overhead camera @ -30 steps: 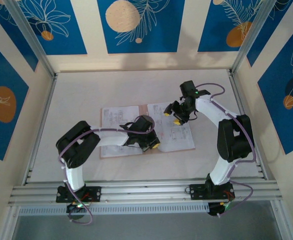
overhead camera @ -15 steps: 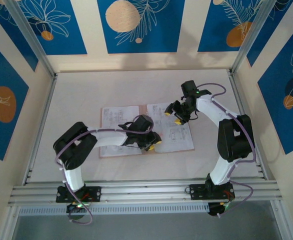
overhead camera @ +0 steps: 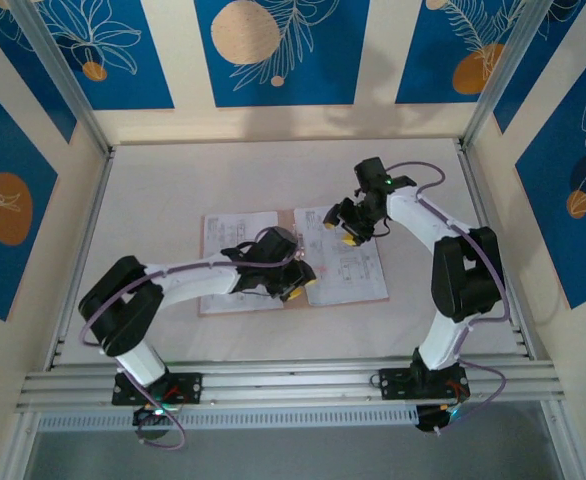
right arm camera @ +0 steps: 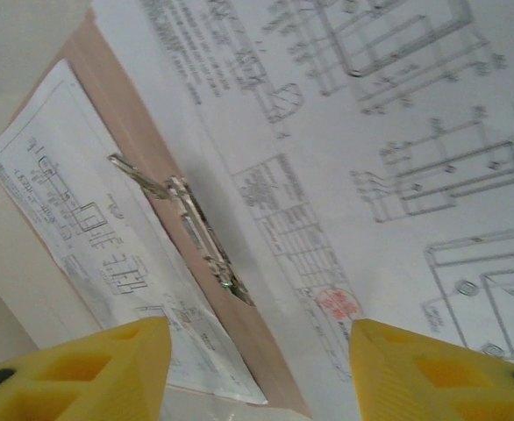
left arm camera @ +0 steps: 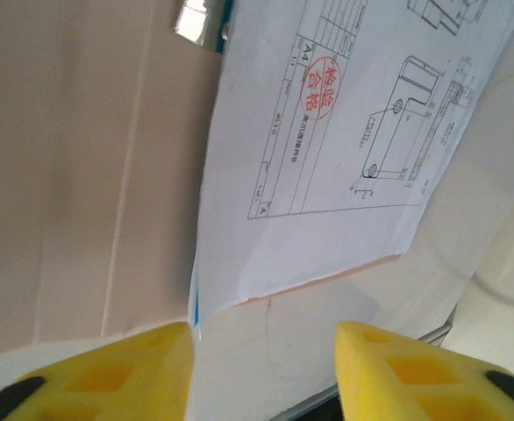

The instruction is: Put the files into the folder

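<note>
Left pincer (overhead camera: 299,285) parted above folder (overhead camera: 221,304), right pincer (overhead camera: 343,230) parted above files (overhead camera: 359,270)

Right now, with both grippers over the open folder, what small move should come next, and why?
Probably lower the right gripper onto the white sheet beside the metal clip to pin it. Its jaws hang open, empty; sheets lie loose on both leaves of the folder, and a blue sheet edge peeks from under the white one by the left gripper, so the stack may slide.
</note>
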You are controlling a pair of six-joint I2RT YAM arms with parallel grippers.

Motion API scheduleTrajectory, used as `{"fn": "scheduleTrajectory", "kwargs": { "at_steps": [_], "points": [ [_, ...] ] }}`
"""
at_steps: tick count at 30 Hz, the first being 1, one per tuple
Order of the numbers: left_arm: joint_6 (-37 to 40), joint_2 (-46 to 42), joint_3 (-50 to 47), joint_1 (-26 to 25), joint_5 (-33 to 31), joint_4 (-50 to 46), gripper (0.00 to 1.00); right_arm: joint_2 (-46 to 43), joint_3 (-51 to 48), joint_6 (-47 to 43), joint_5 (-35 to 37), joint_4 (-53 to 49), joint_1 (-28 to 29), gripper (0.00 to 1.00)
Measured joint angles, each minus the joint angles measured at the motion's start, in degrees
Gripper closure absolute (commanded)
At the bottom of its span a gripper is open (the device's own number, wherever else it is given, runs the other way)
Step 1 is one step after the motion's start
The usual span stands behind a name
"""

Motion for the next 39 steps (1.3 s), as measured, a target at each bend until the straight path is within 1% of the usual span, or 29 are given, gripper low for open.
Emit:
{"fn": "scheduleTrajectory", "kwargs": {
  "at_steps": [3,6,11,15,20,27,39],
  "points": [
    [1.5,-3.8,-2.5,1.3,-0.5,-2.1,0.74,2.4,2.5,0.5,0.0,0.3,2.0,0.68],
    [3.7,-6.3,-5.3,4.6,-0.9,-4.3,0.83,5.6,5.8,1.3,0.0,0.7,3.5,0.82],
    [8.2,-7.7,-8.8,10.9,-1.1,-7.8,0.91,11.8,12.2,1.8,0.1,1.0,5.1,0.90],
    [11.6,-7.7,-10.8,15.0,-0.9,-8.8,0.93,15.7,16.0,1.8,0.5,1.0,5.7,0.90],
    [14.8,-7.7,-12.3,17.7,-0.3,-9.6,0.95,17.5,16.8,2.3,1.1,0.7,6.0,0.90],
    [17.7,-5.7,-12.9,18.0,0.6,-9.0,0.97,21.7,22.4,2.6,1.1,-0.2,6.1,0.90],
    [17.7,-5.6,-14.3,18.0,2.1,-5.9,0.99,30.6,32.5,1.7,0.0,-2.9,6.3,0.90]
  ]
}}
